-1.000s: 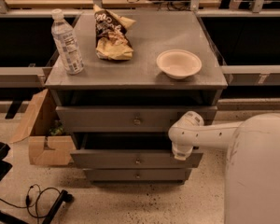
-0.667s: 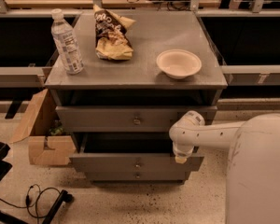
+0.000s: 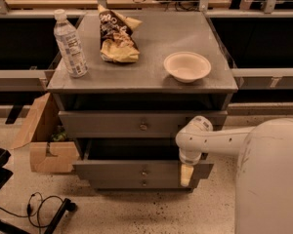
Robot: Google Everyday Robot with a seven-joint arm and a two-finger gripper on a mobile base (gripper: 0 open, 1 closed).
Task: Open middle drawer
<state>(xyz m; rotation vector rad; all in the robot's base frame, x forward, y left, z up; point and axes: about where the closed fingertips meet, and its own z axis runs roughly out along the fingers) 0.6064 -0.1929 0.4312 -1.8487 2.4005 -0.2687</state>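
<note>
Here we see the gripper [image 3: 186,173] hanging at the right end of the middle drawer [image 3: 136,169], whose front stands pulled out to its left; it grips nothing. Above it, the grey cabinet top [image 3: 151,77] bears a paper bowl [image 3: 187,66] and, farther left, a chip bag [image 3: 117,38] and a water bottle [image 3: 71,45]. Far to its left a cardboard box [image 3: 41,145] sits on the speckled floor [image 3: 136,213] near black cables [image 3: 39,208].
</note>
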